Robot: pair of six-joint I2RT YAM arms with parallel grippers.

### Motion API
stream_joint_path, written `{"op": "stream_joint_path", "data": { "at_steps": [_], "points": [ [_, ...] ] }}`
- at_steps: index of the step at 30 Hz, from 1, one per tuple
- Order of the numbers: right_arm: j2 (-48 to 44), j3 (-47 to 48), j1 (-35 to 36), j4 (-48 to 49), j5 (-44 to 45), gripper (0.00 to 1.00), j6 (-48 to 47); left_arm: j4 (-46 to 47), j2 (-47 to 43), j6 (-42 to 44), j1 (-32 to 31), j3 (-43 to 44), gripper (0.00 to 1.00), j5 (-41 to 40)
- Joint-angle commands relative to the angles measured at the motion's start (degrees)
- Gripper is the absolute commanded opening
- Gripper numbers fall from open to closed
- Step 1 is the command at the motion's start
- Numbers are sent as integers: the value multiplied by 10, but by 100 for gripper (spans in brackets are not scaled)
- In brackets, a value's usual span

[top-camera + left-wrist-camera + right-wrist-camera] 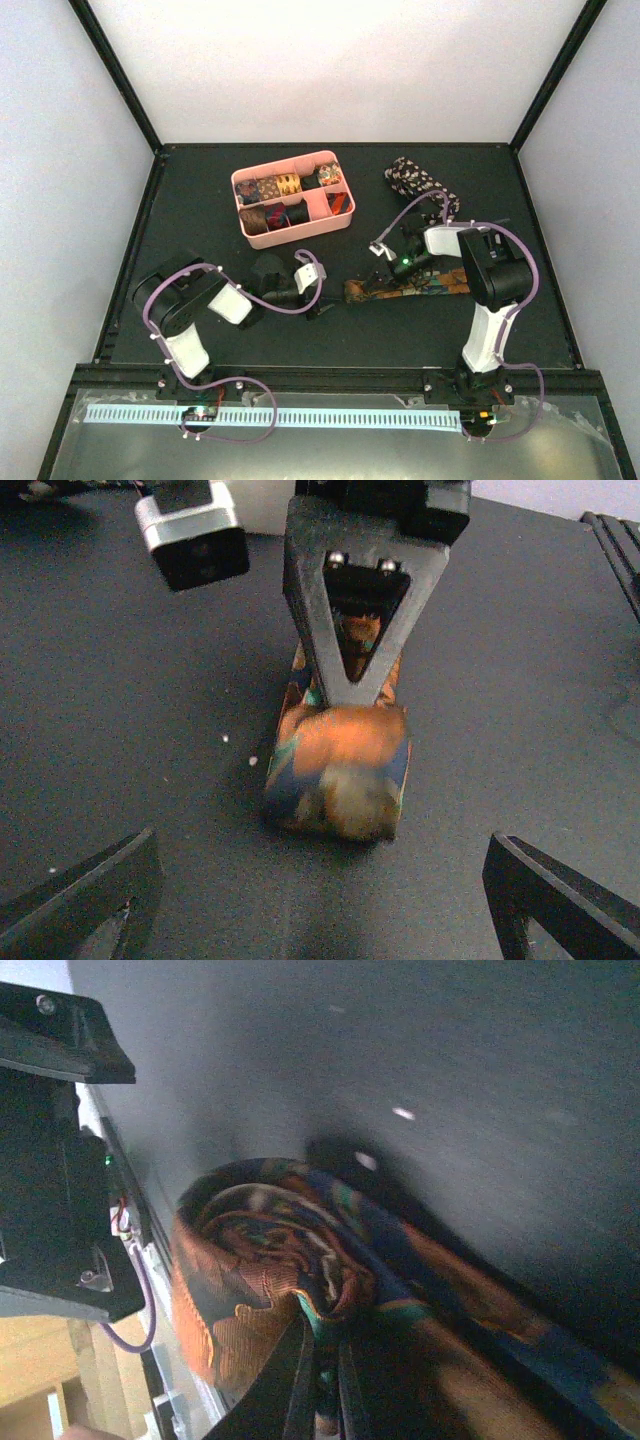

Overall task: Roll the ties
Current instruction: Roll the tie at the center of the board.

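Part-rolled orange-brown-blue patterned fabric necktie point(405, 288) lies mid table point(380, 335), rolled end point(335, 770) at 9 o'clock. Soft, light, prob. springs loose; grab roll across sides. Empty left pincer point(322, 855) gapes wide; right pincer point(322, 1345) closed, tips on flat part.

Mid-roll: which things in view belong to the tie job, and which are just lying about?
Job:
- patterned tie, partly rolled
- black speckled tie, not rolled
- rolled ties in the tray

Lying about:
- pink tray
- white slotted strip at the near edge
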Motion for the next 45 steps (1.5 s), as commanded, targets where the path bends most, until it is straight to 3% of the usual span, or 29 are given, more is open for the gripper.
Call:
{"op": "stream_joint_path", "data": {
  "at_steps": [1,16,18,22,25,30,40,45],
  "points": [
    [4,-23,-19,-39,95,1,-9,54,41,-2,-15,25,91,27],
    [40,-15,-6,-12,93,2,-6,90,164,-10,-48,108,86,20],
    [38,-15,-5,-3,90,2,-3,97,177,-14,-53,119,83,10],
    [42,-7,-4,-1,81,2,-2,12,163,32,-78,140,73,-46],
    [42,-3,-3,2,79,3,-3,-32,141,64,-84,134,58,-70],
    [27,12,-6,-18,68,14,-16,-186,103,106,-85,149,39,-110],
    [-97,23,-16,-81,47,53,-73,-330,64,156,-88,162,36,-154],
    [-81,21,22,-63,36,56,-51,-352,68,162,-92,173,36,-156]
  ]
}}
